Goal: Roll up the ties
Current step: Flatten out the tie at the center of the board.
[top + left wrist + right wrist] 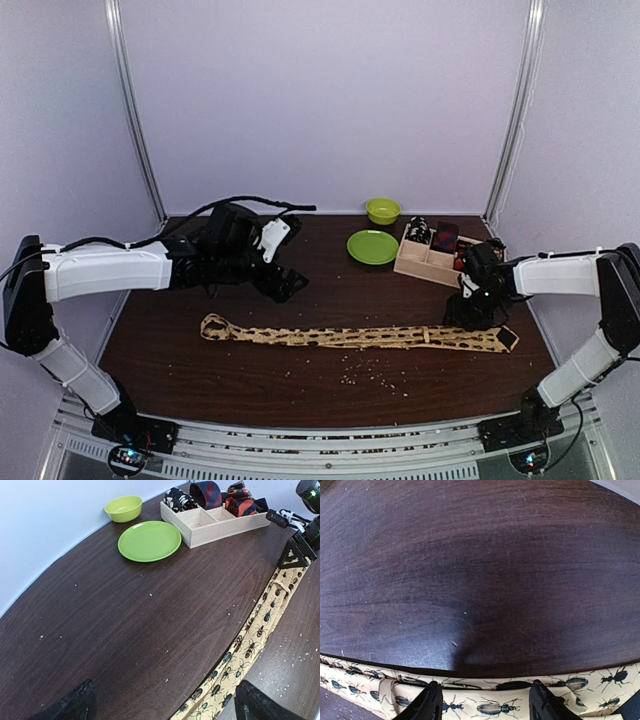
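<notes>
One tan tie [350, 336], printed with dark beetles, lies flat and unrolled across the table [250, 385], running left to right beyond a scatter of pale crumbs [375, 372].

The right gripper [470, 312] is over the tie's right end. In the wrist view its fingertips [427, 702] are parted and spaced along the cloth, pinching nothing. A fabric loop [385, 690] sits just beside the left fingertip.

The left gripper [283, 285] hangs beyond the tie and apart from it, jaws spread wide and empty.

Further back are a green plate [372, 247], a wooden tray [425, 268] holding rolled ties [443, 237], and a green bowl [383, 210].

Assessment: rolling has not begun.

Risks:
- A finger may snag the loop and drag the end sideways.
- The far length is unrestrained, so the tie may slide on the smooth wood rather than curl.
- An off-centre first fold would make the roll skew into a cone.
- Crumbs may be wound into the cloth.
</notes>
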`<action>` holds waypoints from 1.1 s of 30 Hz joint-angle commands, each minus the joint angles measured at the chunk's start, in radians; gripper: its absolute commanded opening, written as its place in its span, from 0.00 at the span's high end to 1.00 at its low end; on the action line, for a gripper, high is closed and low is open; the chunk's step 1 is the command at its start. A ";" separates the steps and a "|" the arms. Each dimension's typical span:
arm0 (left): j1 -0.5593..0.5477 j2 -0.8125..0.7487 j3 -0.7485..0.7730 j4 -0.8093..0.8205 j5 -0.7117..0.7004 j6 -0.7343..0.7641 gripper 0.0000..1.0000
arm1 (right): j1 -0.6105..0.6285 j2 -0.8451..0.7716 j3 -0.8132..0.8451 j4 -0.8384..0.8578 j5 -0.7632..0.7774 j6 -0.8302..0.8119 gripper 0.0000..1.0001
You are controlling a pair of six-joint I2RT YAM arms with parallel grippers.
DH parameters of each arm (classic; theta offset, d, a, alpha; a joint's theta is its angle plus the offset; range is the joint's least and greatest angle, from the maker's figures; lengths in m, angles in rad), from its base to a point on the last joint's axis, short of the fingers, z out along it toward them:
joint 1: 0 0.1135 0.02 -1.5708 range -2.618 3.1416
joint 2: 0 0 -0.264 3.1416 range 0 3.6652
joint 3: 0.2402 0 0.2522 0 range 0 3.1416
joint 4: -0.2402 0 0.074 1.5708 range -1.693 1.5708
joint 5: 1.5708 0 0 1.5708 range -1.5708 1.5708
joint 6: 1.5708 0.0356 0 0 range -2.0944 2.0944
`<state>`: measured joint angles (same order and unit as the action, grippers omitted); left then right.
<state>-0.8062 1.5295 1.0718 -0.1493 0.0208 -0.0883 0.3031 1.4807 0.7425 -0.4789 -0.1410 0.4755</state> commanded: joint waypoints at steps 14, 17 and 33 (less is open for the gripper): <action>-0.001 0.002 -0.025 0.058 -0.003 -0.019 0.02 | -0.012 -0.144 -0.089 -0.061 0.018 0.009 0.42; -0.001 -0.009 -0.035 0.066 -0.038 -0.044 0.02 | -0.011 -0.195 -0.082 -0.047 -0.007 0.012 0.41; -0.001 -0.095 -0.101 0.104 -0.155 -0.115 0.02 | 0.306 -0.045 0.034 0.179 -0.163 0.240 0.39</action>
<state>-0.8062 1.4628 0.9726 -0.0967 -0.1284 -0.1867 0.5694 1.3682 0.7380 -0.3866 -0.2943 0.6384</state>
